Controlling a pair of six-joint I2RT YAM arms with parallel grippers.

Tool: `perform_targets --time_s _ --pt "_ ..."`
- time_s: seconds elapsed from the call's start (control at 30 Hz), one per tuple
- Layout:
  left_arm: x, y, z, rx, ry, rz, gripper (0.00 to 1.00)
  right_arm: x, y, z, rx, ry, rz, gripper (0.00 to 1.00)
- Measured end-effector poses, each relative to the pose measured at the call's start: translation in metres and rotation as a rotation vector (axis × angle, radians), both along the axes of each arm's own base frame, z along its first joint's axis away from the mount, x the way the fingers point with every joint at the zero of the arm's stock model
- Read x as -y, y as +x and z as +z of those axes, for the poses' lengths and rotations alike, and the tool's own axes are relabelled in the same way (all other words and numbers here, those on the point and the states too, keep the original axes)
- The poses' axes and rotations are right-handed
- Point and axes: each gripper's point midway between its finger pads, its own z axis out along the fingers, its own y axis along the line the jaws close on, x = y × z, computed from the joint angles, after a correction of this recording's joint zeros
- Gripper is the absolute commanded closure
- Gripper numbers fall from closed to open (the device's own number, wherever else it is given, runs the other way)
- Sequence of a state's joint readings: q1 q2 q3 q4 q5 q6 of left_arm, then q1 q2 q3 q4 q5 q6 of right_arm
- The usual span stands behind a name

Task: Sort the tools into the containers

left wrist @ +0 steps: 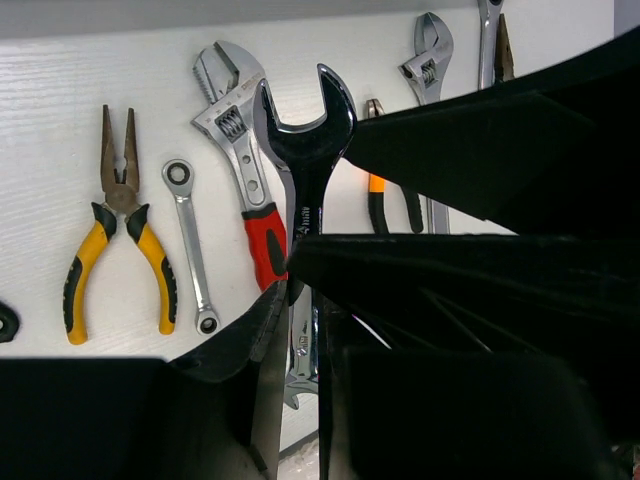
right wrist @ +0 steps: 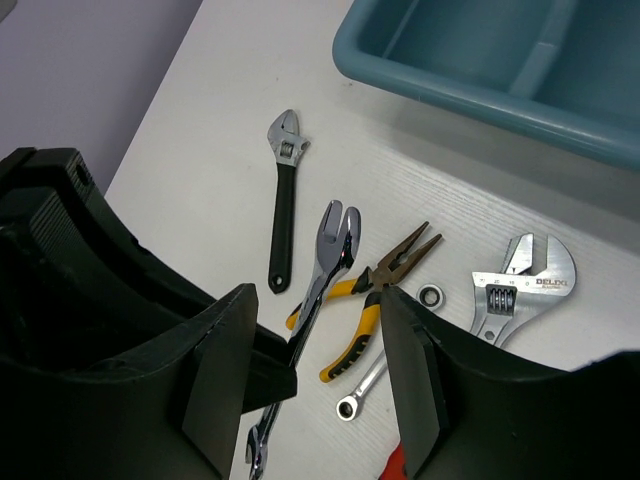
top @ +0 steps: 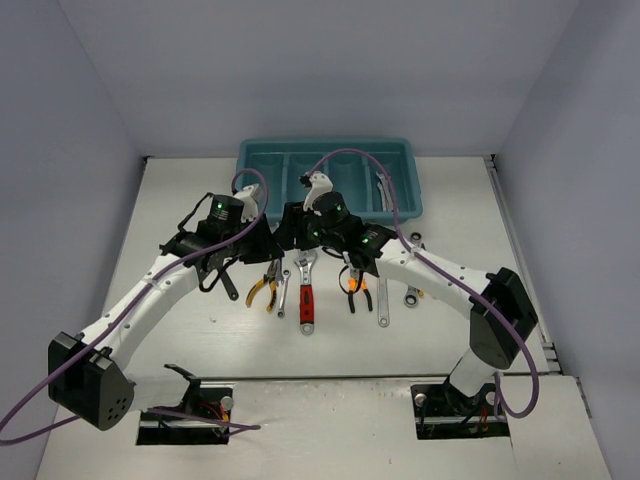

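Silver spanner (left wrist: pixel 305 140) sits clenched in the left hand (left wrist: pixel 303 292); the right hand (right wrist: pixel 315 335) hangs released above yellow pliers (right wrist: pixel 397 262).

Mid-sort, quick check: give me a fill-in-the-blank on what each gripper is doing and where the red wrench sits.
1. The left gripper's jaws are clamped on an open-ended ____.
2. The right gripper's jaws stand ____, holding nothing.
3. The red-handled adjustable wrench lies on the ____, outside the tray.
Missing: spanner; open; table.
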State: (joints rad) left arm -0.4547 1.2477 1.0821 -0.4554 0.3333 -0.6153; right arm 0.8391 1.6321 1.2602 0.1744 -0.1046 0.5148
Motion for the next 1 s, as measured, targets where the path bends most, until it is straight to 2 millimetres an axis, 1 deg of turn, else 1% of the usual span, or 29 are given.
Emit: perform_targets --time_s 0.13,0.3,0.47,0.6,0.63,0.67,0.7,0.73,0.77,0.83,0.87,0.97,1.0 --pt "0.002 0.000 0.001 0.005 -0.010 -0.007 1.00 0.001 0.002 0.000 0.003 -0.002 -0.010 0.52" --pt "0.004 0.000 -0.001 0.007 -0.017 -0.007 1.00 0.000 0.002 -0.001 0.002 -0.002 -0.011 0.56" --pt "0.007 -0.001 0.001 0.019 -0.024 -0.016 1.00 -0.003 0.006 -0.009 -0.005 -0.002 -0.015 0.60" --pt "0.008 -0.004 -0.001 0.016 -0.021 -0.021 1.00 -0.005 0.008 -0.019 -0.019 -0.015 -0.016 0.71" --pt "0.008 -0.005 -0.001 0.017 -0.022 -0.022 1.00 -0.005 0.008 -0.021 -0.022 -0.016 -0.016 0.78" --pt "0.009 -0.004 0.000 0.019 -0.024 -0.023 1.00 -0.006 0.008 -0.022 -0.023 -0.017 -0.016 0.88" --pt "0.009 -0.004 0.000 0.022 -0.025 -0.023 1.00 -0.006 0.008 -0.023 -0.023 -0.018 -0.015 0.95" --pt "0.010 -0.003 0.001 0.024 -0.028 -0.023 1.00 -0.008 0.008 -0.021 -0.023 -0.009 -0.011 1.00" --pt "0.010 -0.003 0.001 0.026 -0.031 -0.022 0.99 -0.010 0.008 -0.019 -0.023 0.004 -0.009 1.00" --pt "0.010 -0.002 0.002 0.033 -0.032 -0.018 0.87 -0.011 0.010 -0.015 -0.015 0.018 -0.017 1.00" --pt "0.010 -0.001 0.002 0.035 -0.032 -0.017 0.80 -0.011 0.010 -0.013 -0.010 0.020 -0.019 1.00" --pt "0.008 0.001 0.002 0.043 -0.022 -0.002 0.53 -0.006 0.015 -0.013 0.005 0.010 -0.026 1.00" --pt "0.007 0.002 0.002 0.047 -0.015 0.000 0.46 -0.002 0.019 -0.014 0.010 -0.002 -0.031 1.00"
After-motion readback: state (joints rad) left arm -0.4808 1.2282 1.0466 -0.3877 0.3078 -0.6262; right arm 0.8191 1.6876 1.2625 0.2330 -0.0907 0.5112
